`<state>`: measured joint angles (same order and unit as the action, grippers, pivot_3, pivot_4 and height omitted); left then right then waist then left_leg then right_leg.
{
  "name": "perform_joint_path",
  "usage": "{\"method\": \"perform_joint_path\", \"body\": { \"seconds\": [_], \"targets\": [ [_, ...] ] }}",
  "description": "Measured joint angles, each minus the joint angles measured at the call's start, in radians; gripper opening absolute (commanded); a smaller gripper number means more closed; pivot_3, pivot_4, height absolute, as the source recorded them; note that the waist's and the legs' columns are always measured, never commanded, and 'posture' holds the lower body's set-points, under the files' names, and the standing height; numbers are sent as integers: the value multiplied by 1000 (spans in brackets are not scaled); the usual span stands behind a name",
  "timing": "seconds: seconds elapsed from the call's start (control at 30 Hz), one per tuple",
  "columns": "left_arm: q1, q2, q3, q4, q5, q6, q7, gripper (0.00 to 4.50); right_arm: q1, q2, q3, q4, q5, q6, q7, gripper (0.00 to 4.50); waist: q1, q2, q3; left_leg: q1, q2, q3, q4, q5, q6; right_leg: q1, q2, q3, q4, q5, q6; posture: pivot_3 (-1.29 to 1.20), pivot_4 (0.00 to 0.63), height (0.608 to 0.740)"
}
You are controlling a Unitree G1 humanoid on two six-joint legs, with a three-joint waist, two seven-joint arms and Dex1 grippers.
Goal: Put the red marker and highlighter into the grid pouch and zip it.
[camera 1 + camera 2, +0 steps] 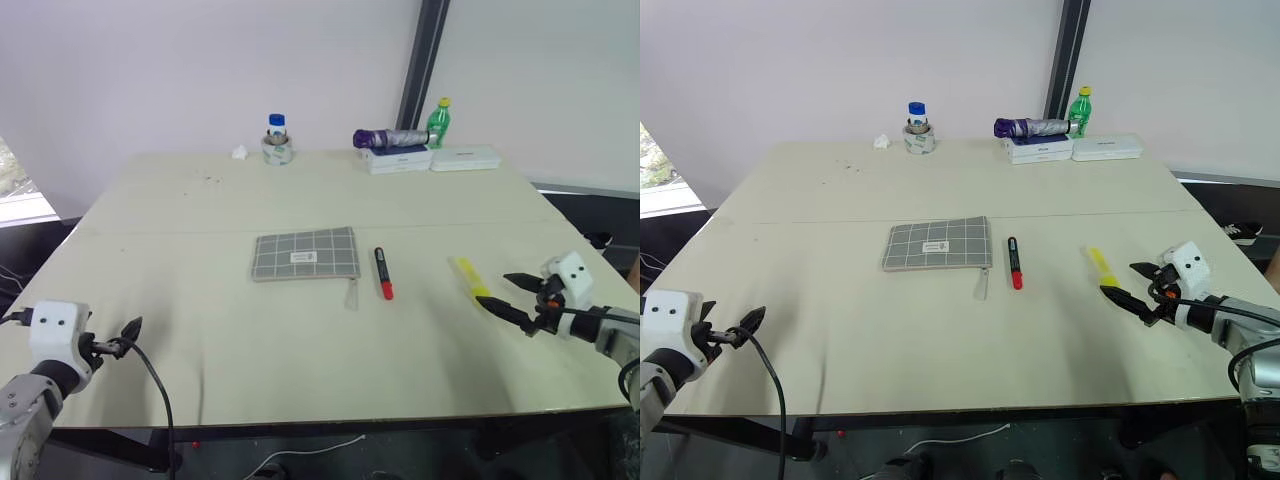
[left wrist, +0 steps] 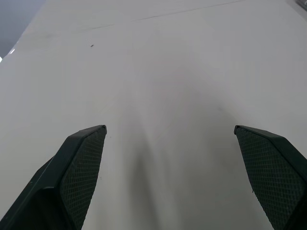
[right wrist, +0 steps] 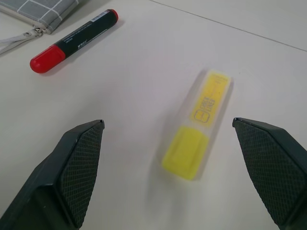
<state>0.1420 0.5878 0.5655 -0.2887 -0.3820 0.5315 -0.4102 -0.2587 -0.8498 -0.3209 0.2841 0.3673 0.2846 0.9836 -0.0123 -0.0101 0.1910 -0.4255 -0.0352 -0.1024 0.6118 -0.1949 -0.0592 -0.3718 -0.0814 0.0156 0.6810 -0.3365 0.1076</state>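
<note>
The grey grid pouch (image 1: 305, 253) lies flat at the table's middle, its zipper pull strap (image 1: 352, 294) trailing off the right end. Just right of it lies the red marker (image 1: 383, 273), red cap toward the front. Further right lies the yellow highlighter (image 1: 467, 275). My right gripper (image 1: 497, 292) hovers open just beyond the highlighter's near end, pointing at it; in the right wrist view the highlighter (image 3: 201, 124) sits between the spread fingers (image 3: 81, 163), with the marker (image 3: 74, 40) and pouch corner (image 3: 43, 7) beyond. My left gripper (image 1: 128, 338) hangs open over bare table (image 2: 168, 72) at the front left.
Along the far edge stand a tape roll with a blue-capped bottle (image 1: 277, 142), a crumpled tissue (image 1: 239, 152), a purple folded umbrella (image 1: 390, 138), a green bottle (image 1: 438, 122) and white boxes (image 1: 465, 158). A black cable (image 1: 160, 395) hangs by the left gripper.
</note>
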Motion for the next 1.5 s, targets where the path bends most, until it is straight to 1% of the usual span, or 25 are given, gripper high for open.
{"method": "perform_joint_path", "body": {
  "seconds": [0.23,0.77,1.03,1.07,1.13,1.23,1.33,1.37,1.5],
  "targets": [
    [0,-8,0,-2,-6,-12,2,4500,-50,7,14,13,-1,-7,1,4459,0,0,0,0,0,0,0,0,0,0,0,0,0,0,0,0,150,737],
    [-55,3,-52,17,4,-37,-35,4500,-19,41,28,-90,3,14,-46,4459,0,0,0,0,0,0,0,0,0,0,0,0,0,0,0,0,150,737],
    [-61,3,-100,38,50,-71,-42,4500,-28,70,47,-124,2,31,-77,4459,0,0,0,0,0,0,0,0,0,0,0,0,0,0,0,0,150,737],
    [-62,3,-109,41,55,-79,-43,4500,-33,77,51,-126,2,33,-78,4226,0,0,0,0,0,0,0,0,0,0,0,0,0,0,0,0,150,737],
    [-71,3,-120,49,62,-86,-44,4500,-40,88,63,-131,3,35,-84,3591,0,0,0,0,0,0,0,0,0,0,0,0,0,0,0,0,150,737],
    [-79,8,-131,58,80,-106,-46,4500,-52,102,75,-138,7,44,-93,2066,-1,0,0,0,0,0,0,0,0,0,0,0,0,0,0,0,150,737],
    [-96,30,-174,92,119,-147,-64,4500,-84,129,96,-173,8,66,-115,474,-1,0,0,0,0,0,0,0,0,0,1,0,0,0,0,0,150,737],
    [-108,41,-195,111,137,-168,-70,4500,-100,136,116,-185,3,76,-129,32,-1,0,0,0,0,0,0,0,0,0,1,0,0,0,0,0,150,737],
    [-150,76,-260,179,206,-251,-91,4500,-159,171,188,-205,-35,100,-176,32,-1,0,0,0,0,0,0,0,0,-1,0,0,0,0,0,0,150,737]
  ]
}}
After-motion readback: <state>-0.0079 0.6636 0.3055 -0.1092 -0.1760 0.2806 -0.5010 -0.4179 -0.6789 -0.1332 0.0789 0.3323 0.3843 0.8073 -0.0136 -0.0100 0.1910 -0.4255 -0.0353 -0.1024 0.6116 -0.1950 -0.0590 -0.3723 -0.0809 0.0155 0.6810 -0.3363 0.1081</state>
